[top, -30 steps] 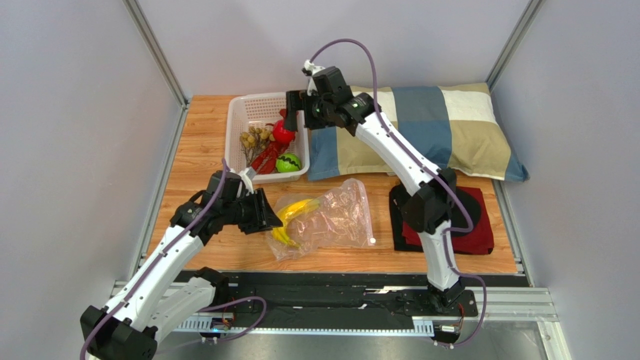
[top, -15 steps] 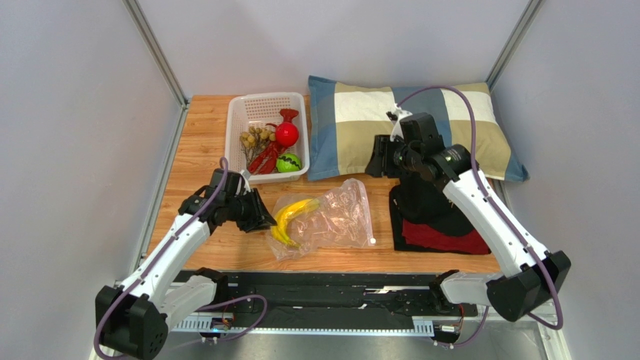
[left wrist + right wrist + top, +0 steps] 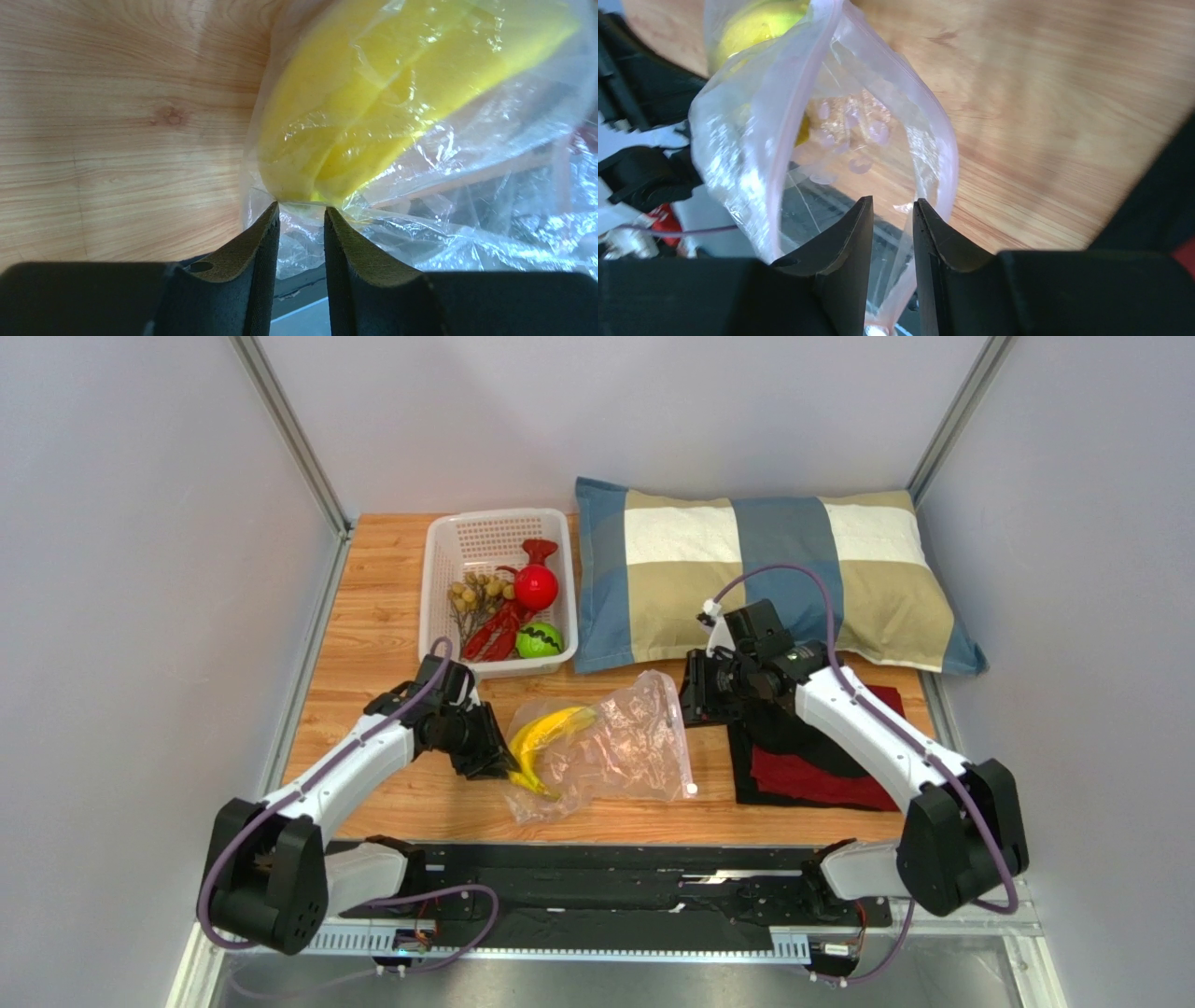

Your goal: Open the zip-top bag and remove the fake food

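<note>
My left gripper [image 3: 302, 208] sits low over the wooden table [image 3: 105, 105] at the closed end of the zip-top bag [image 3: 638, 742]. Its fingers are a narrow gap apart with crinkled film right at the tips, and I cannot tell whether the pads touch that film. Just ahead of those tips, inside the bag, the yellow banana bunch [image 3: 365, 105] presses against the plastic. Farther out from this gripper and well apart from it stands the white basket [image 3: 443, 574], holding the brownish cluster [image 3: 470, 595], the red chilli shapes [image 3: 494, 633], the red round fruit [image 3: 535, 587] and the green striped ball [image 3: 537, 639]. The bag stretches from my left gripper across to my right gripper [image 3: 892, 204], which meets it at the mouth end. There the pinkish zip strip [image 3: 805, 77] gapes apart. One lip runs down between my right fingers, which also stand slightly apart and are not clamped. Beneath this arm, on its right side, lies a dark red cloth [image 3: 842, 777].
</note>
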### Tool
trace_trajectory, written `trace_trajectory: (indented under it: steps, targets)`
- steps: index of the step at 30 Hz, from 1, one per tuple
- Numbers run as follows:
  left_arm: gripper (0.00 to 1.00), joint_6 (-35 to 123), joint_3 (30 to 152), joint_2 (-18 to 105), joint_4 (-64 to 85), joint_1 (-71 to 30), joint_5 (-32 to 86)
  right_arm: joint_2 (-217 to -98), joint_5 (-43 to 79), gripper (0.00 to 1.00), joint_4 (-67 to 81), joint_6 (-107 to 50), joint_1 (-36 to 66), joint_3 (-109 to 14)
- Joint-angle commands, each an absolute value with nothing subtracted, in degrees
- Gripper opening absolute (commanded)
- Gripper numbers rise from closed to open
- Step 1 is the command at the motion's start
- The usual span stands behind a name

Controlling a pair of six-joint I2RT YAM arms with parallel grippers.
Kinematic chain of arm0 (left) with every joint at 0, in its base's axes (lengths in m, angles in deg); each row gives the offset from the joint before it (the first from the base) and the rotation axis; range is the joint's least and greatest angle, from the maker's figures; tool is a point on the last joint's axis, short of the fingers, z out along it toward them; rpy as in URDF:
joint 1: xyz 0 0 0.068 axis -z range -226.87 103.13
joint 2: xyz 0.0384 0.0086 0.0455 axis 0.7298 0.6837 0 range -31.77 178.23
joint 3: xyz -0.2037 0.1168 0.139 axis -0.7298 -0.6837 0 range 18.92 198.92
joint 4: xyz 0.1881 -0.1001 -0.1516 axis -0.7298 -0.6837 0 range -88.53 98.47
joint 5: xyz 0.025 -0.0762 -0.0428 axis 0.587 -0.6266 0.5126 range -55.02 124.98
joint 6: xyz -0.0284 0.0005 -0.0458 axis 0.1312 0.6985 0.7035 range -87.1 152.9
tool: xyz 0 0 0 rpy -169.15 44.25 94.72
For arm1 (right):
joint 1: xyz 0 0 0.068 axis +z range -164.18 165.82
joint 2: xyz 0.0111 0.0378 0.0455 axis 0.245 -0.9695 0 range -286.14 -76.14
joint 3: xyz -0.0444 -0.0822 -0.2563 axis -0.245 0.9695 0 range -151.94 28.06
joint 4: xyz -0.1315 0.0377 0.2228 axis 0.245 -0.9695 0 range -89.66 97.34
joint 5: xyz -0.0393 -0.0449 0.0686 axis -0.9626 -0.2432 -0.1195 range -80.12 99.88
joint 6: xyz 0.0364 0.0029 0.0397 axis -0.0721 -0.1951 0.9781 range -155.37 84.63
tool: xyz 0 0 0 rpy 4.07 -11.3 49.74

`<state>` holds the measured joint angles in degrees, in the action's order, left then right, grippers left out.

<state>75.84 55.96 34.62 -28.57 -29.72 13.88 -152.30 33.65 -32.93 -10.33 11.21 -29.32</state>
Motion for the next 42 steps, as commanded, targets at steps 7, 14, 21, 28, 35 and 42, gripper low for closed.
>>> trace_trajectory:
  steps: [7, 14, 21, 28, 35, 42]
  targets:
    - [0.33, 73.77, 54.17, 44.08, -20.19, -29.99, 12.92, -163.41, 50.91, 0.36, -17.63, -6.63, 22.1, -32.23]
    - [0.32, 74.03, 53.64, 46.11, -18.6, -29.99, 11.34, -169.13, 46.81, 0.45, -18.14, -5.83, 25.99, -35.39]
    - [0.32, 74.47, 51.0, 42.94, -18.16, -29.99, 11.26, -163.69, 39.75, 0.63, -25.38, -11.19, 24.84, -33.74]
    - [0.29, 75.26, 50.56, 45.21, -15.62, -29.99, 9.32, -171.67, 45.9, 0.64, -12.71, -5.23, 29.58, -35.38]
    - [0.27, 77.9, 49.42, 47.94, -10.96, -29.03, 6.34, -179.14, 43.63, 0.66, -6.49, -4.61, 36.27, -38.91]
    - [0.25, 79.13, 50.39, 52.78, -8.32, -26.04, 4.75, -181.7, 43.19, 0.7, 1.97, -1.88, 39.16, -37.51]
